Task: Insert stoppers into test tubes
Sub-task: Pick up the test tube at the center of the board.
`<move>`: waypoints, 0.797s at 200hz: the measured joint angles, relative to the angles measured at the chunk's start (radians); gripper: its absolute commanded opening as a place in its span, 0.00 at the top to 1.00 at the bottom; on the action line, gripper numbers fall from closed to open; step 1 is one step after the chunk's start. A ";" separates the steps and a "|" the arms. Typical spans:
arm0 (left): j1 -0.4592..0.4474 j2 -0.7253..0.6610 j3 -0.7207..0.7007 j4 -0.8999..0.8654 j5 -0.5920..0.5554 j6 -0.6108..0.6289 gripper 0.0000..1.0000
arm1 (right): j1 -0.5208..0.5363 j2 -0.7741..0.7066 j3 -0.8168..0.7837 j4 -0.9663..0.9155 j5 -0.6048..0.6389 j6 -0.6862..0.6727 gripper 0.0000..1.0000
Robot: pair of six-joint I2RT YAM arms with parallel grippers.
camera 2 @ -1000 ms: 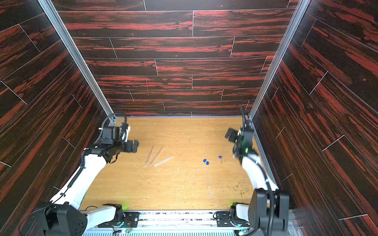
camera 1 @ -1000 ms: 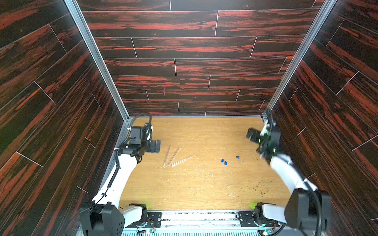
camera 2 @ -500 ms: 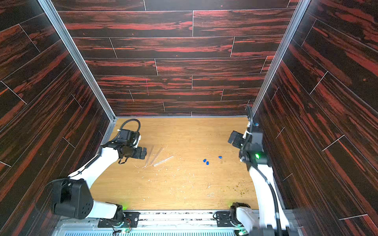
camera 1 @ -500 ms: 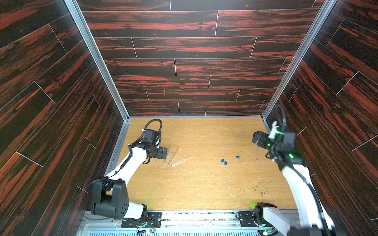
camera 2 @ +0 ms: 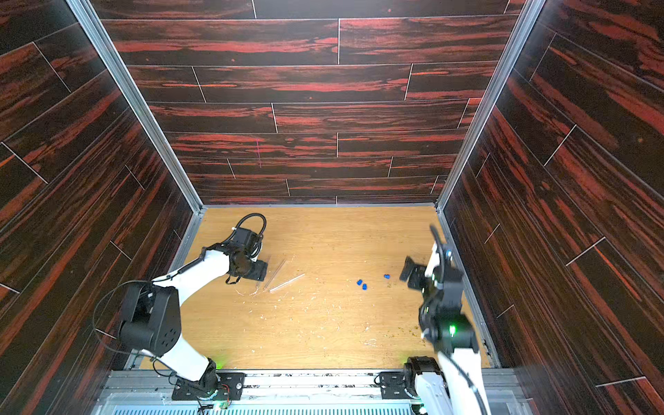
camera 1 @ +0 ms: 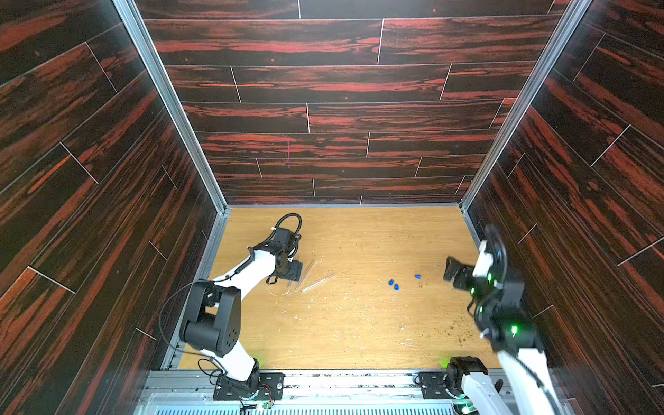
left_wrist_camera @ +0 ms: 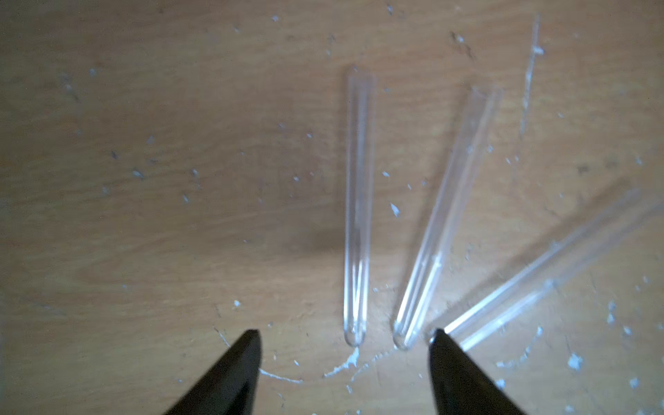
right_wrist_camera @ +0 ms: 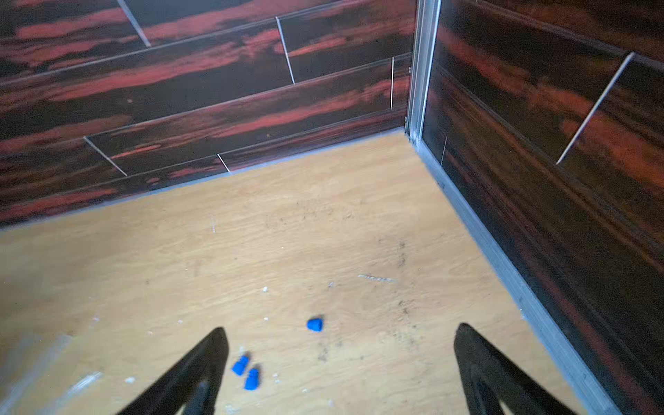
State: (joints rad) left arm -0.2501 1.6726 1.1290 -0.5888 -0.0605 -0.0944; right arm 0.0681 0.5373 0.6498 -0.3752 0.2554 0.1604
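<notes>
3 clear test tubes lie flat, fanned, unstoppered; 3 blue stoppers lie loose, well apart from them.

Open tabletop separates test tubes from stoppers; tube ends seemingly crowded.

In the left wrist view, one of the test tubes is blurry and runs off the edge, and its round end hides behind a finger of the left gripper. Both fingers are cut off by the edge. In both top views the stoppers are too small to tell which way they point. The right arm is blurry there and cut off at the bottom. The fingers of the right gripper are cut off too.
</notes>
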 measured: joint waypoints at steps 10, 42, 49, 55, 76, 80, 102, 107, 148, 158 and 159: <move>0.000 0.024 0.025 -0.005 -0.010 -0.010 0.31 | 0.017 -0.064 -0.062 0.020 0.005 -0.021 0.01; -0.002 0.089 0.085 -0.033 -0.026 -0.032 0.40 | 0.037 -0.159 -0.160 0.071 0.045 -0.063 0.01; -0.003 0.098 0.093 -0.039 -0.027 -0.034 0.41 | 0.037 -0.169 -0.169 0.087 0.053 -0.066 0.01; -0.004 0.105 0.098 -0.044 -0.027 -0.035 0.41 | 0.038 -0.179 -0.179 0.103 0.058 -0.069 0.01; -0.007 0.129 0.112 -0.056 -0.028 -0.038 0.42 | 0.039 -0.230 -0.226 0.161 0.055 -0.071 0.01; -0.008 0.136 0.116 -0.059 -0.028 -0.038 0.42 | 0.040 -0.241 -0.238 0.171 0.051 -0.071 0.01; -0.013 0.175 0.137 -0.075 -0.026 -0.038 0.43 | 0.053 -0.267 -0.284 0.201 0.036 -0.070 0.01; -0.014 0.180 0.138 -0.076 -0.025 -0.038 0.43 | 0.057 -0.267 -0.290 0.204 0.033 -0.070 0.01; -0.015 0.217 0.159 -0.100 -0.018 -0.045 0.50 | 0.086 -0.267 -0.316 0.240 -0.002 -0.071 0.01; -0.015 0.233 0.173 -0.103 -0.018 -0.045 0.55 | 0.090 -0.267 -0.320 0.248 -0.007 -0.071 0.01; -0.015 0.235 0.174 -0.103 -0.018 -0.045 0.55 | 0.090 -0.267 -0.320 0.248 -0.008 -0.071 0.01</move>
State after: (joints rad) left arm -0.2653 1.9072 1.3029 -0.6918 -0.0784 -0.1394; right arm 0.1585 0.2703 0.3298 -0.1272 0.2478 0.0895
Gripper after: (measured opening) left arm 0.490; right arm 0.987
